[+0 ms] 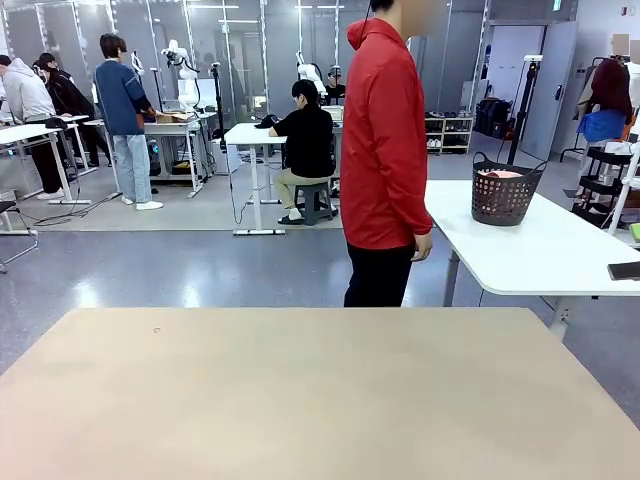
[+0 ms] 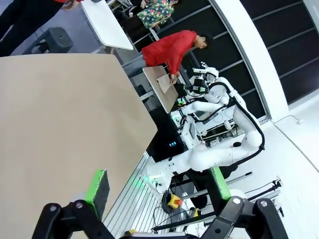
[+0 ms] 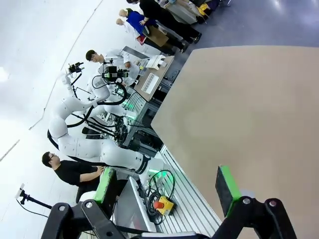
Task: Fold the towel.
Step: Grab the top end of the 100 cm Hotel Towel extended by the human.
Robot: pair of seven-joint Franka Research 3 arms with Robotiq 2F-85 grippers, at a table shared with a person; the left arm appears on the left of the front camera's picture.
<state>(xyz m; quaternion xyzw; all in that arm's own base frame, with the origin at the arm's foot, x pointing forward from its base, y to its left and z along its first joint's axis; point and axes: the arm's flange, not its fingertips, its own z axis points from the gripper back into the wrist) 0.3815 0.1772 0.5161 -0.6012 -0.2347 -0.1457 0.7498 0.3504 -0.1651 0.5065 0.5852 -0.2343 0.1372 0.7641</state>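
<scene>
The towel (image 1: 503, 174) shows as a salmon-pink bundle inside a dark plastic basket (image 1: 503, 198) on a white side table at the far right. A person in a red jacket (image 1: 385, 140) stands at the far edge of the beige table (image 1: 320, 400), turned toward that basket, hand (image 1: 422, 246) hanging down. My left gripper (image 2: 158, 185) hangs open over the table's edge, nothing between its green pads. My right gripper (image 3: 165, 185) is open too, off the same edge of the table (image 3: 249, 109), holding nothing.
The white side table (image 1: 540, 250) stands behind the beige table's right corner, with a dark flat object (image 1: 624, 270) at its right edge. The aluminium frame and cables of the robot's base lie under both grippers. Other people work at tables far back.
</scene>
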